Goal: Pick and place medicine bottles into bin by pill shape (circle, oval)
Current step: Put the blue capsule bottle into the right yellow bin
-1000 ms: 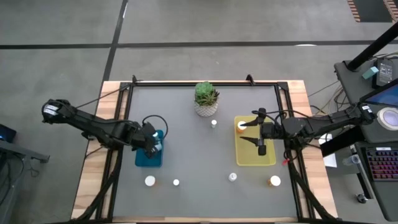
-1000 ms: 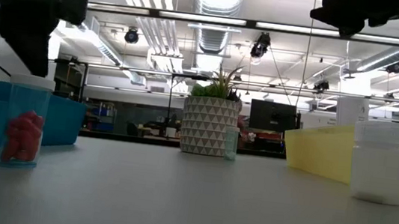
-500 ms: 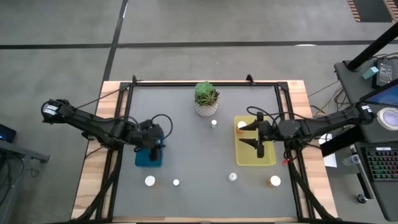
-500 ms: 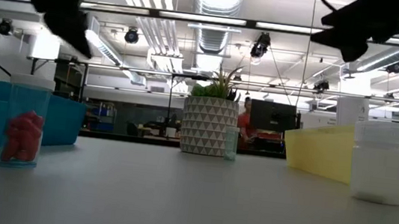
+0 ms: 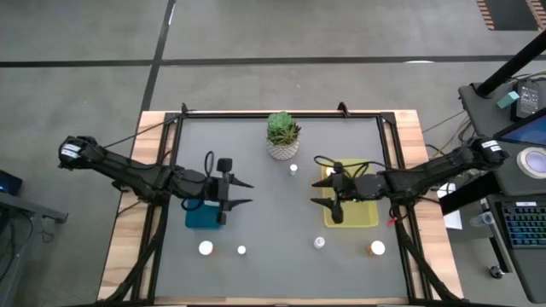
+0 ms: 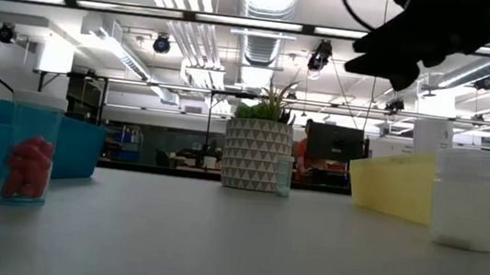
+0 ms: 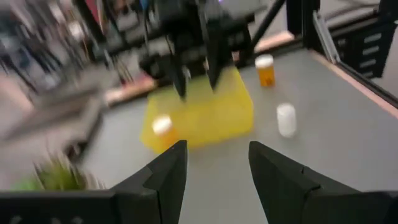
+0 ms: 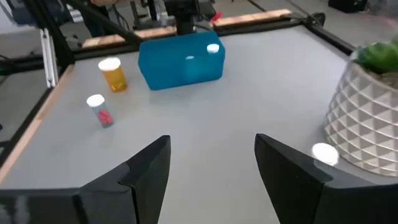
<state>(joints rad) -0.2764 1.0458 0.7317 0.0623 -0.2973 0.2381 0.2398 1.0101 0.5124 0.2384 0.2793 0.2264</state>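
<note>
Both end effectors, left (image 5: 240, 193) and right (image 5: 322, 192), spread empty; five small white-capped cylindrical medicine bottles (image 5: 206, 248) remain unsorted on the bench.

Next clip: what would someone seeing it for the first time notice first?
Two bright bins stand out on the grey table: a blue bin on the left and a yellow bin on the right. The left gripper and right gripper both reach toward the middle with open, empty jaws. A potted succulent sits at the far edge, and small medicine bottles dot the near side.
</note>
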